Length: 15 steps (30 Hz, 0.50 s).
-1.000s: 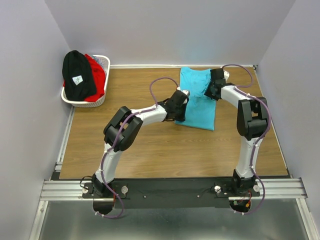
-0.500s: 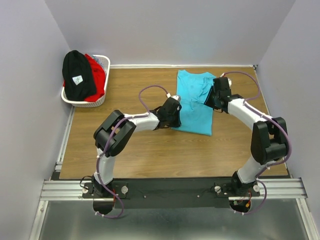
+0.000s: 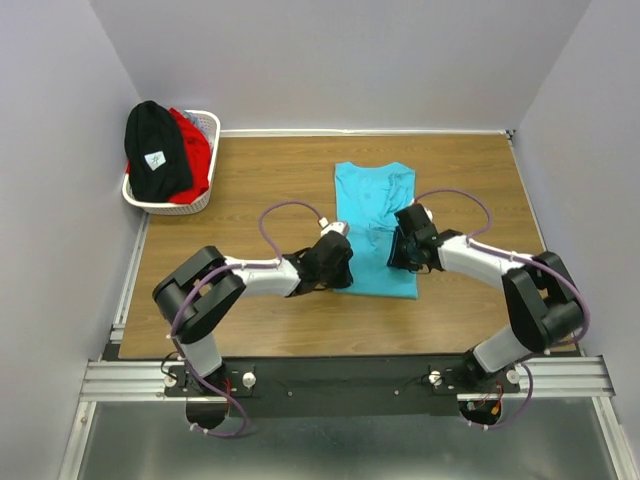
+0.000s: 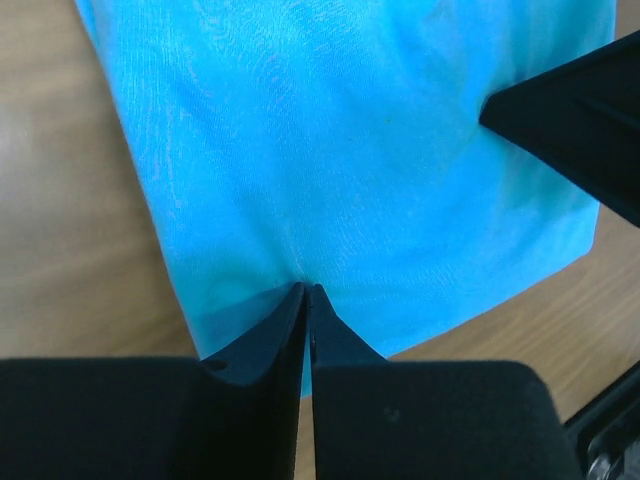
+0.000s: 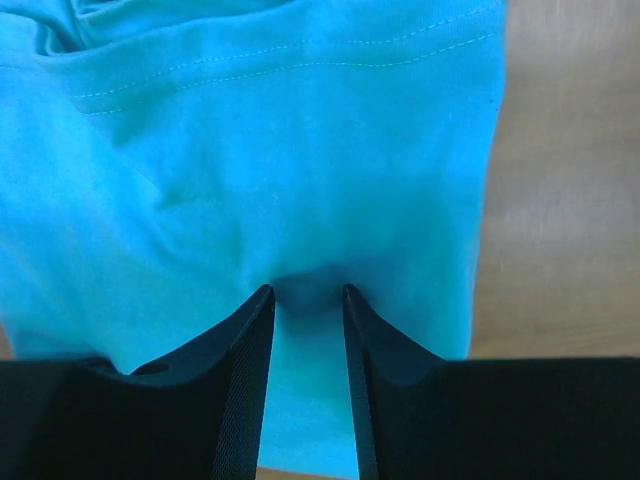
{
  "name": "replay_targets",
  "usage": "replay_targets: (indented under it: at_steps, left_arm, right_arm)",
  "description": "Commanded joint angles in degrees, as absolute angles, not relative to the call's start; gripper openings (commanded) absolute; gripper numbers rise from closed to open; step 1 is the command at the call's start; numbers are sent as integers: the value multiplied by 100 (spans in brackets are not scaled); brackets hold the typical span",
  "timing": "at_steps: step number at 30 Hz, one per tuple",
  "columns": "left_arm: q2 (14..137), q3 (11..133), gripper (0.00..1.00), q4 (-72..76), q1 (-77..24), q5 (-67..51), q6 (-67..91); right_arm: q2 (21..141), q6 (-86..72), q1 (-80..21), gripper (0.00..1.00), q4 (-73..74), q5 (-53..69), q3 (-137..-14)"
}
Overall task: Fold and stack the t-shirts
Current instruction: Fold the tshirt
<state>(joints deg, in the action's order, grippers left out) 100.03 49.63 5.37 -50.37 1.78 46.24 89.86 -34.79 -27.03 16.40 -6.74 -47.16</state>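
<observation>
A turquoise t-shirt [image 3: 372,215] lies flat as a long, narrow panel at the middle of the wooden table [image 3: 250,190], neckline toward the far wall and hem nearest the arms. The left gripper [image 4: 306,290] is pinched fully closed on cloth near the shirt's left edge. The right gripper [image 5: 307,295], its fingers a narrow gap apart, is over the cloth by the right edge. The fabric looks thin, light and limp, likely to sag and slide unless taken at edges or corners by both grippers. A black t-shirt [image 3: 155,150] and a red t-shirt [image 3: 195,145] sit in the white lattice basket [image 3: 205,200] at far left.
</observation>
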Motion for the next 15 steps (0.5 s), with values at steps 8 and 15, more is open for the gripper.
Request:
replay_targets:
  at_steps: [8, 15]
  left_arm:
    - [9045, 3973, 13, -193, -5765, 361, 4896]
    - [8333, 4682, 21, -684, -5652, 833, 4510]
  right_arm:
    - [7375, -3850, -2979, 41, 2460, -431, -3752]
    - [6987, -3736, -2979, 49, 2795, -1043, -4744]
